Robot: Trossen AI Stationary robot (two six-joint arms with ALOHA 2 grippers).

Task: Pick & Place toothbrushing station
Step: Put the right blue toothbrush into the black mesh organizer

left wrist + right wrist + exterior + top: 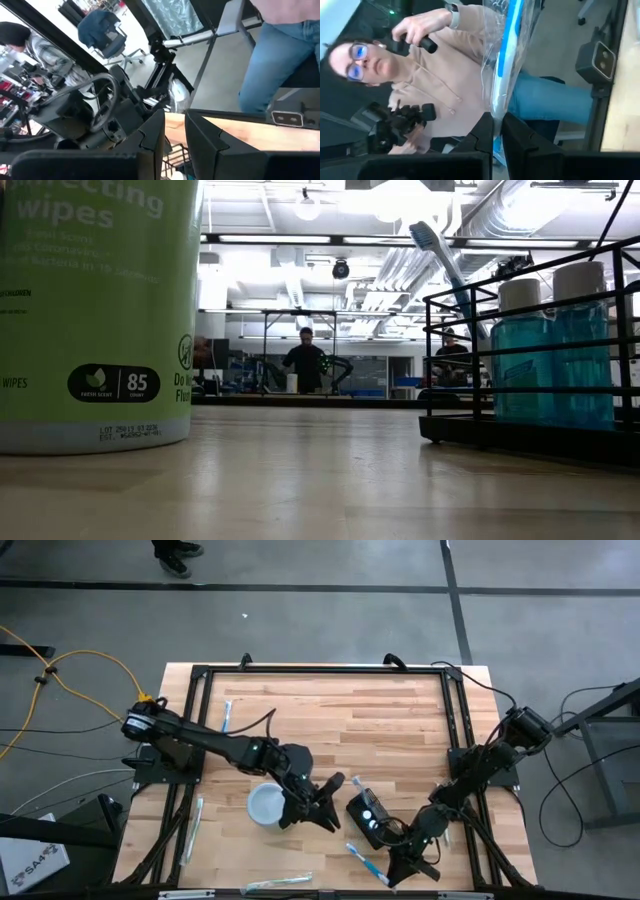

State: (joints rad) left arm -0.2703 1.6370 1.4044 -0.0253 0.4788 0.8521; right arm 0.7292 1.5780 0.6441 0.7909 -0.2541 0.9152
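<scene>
The toothbrushing station (pixel 367 819), a small black wire rack of blue bottles with white caps, stands on the wooden table (pixel 400 720) right of centre. A green wipes tub (pixel 267 805) sits to its left. My left gripper (pixel 334 796) (pixel 175 125) hovers between tub and station, its fingers a little apart with nothing showing between them. My right gripper (pixel 400 866) (pixel 497 127) is near the front edge, right of the station, shut on a blue toothbrush in a clear wrapper (pixel 506 55) (pixel 368 862). My right gripper pinches one end of the clear wrapper (pixel 496 112) between its two fingers. The fingers come about level from the table's right side. The wrapped toothbrush reaches out beyond them toward the station, roughly level. Whether its free end touches the table, I cannot tell.
Loose toothbrushes lie at the far left (pixel 228 715), the left edge (pixel 198 815) and the front edge (pixel 277 883). Close to the low camera stand the green wipes tub (pixel 95 310) and the black wire rack of blue bottles (pixel 545 350). A person (pixel 445 85) stands beyond the table.
</scene>
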